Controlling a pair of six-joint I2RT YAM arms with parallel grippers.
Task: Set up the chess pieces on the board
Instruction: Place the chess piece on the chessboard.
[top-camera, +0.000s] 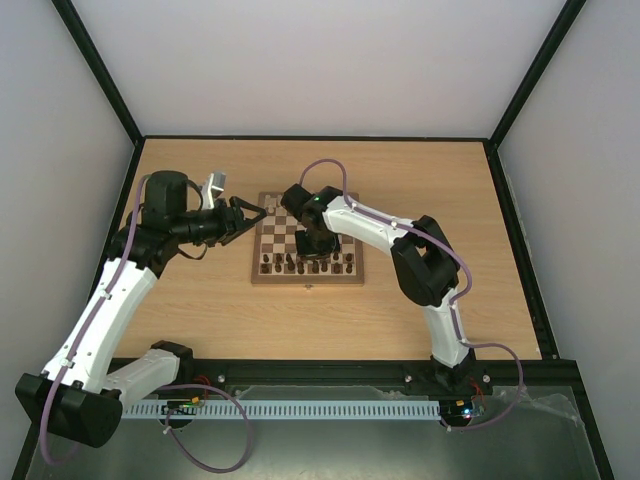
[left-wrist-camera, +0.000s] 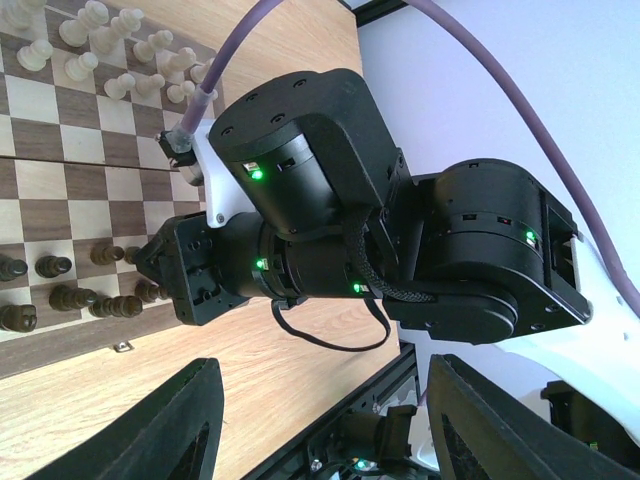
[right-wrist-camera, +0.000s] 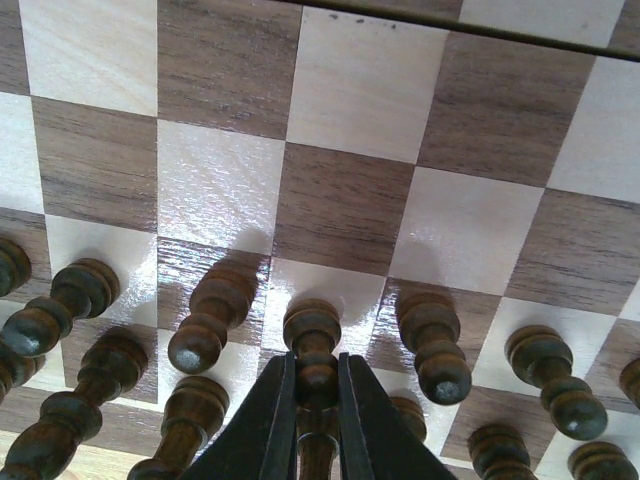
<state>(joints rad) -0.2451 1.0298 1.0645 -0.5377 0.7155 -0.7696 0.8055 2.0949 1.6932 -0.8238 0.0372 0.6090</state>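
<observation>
- Base rail (top-camera: 320, 375): a black bar along the near edge of the table (top-camera: 200, 320). You see both arms bolted to it. A purple cable (top-camera: 215, 440) loops in front of it on the left side.
- Board (top-camera: 290, 281): a checkered square with a mid-brown frame. It lies flat near the middle of the pale wood top, well beyond the rail.
- Dark chessmen (top-camera: 290, 264): all the ones you can see are on the board, standing in two rows on the ranks nearest the arm bases. The right wrist view shows them (right-wrist-camera: 210, 320) upright on their squares, close beside one another.
- Right gripper (right-wrist-camera: 316, 362): it reaches down over the near middle of the board (top-camera: 318, 245). Its two fingers are drawn close together, pinching the head of one dark chessman.
- Pinched chessman (right-wrist-camera: 312, 325): it sits in the farther of the two dark rows, over a pale square, with neighbours on either side. You cannot tell whether its foot touches the board.
- Left gripper (top-camera: 250, 215): it hangs over the left edge of the board, toward the far corner. In its wrist view the fingers (left-wrist-camera: 185, 420) are spread wide with nothing between them, and the camera looks across at the right arm's black wrist housing (left-wrist-camera: 300, 150).
- Pale chessmen (left-wrist-camera: 100, 50): they are grouped on the far ranks of the board, well apart from the dark rows. From above, the right arm hides most of them.
</observation>
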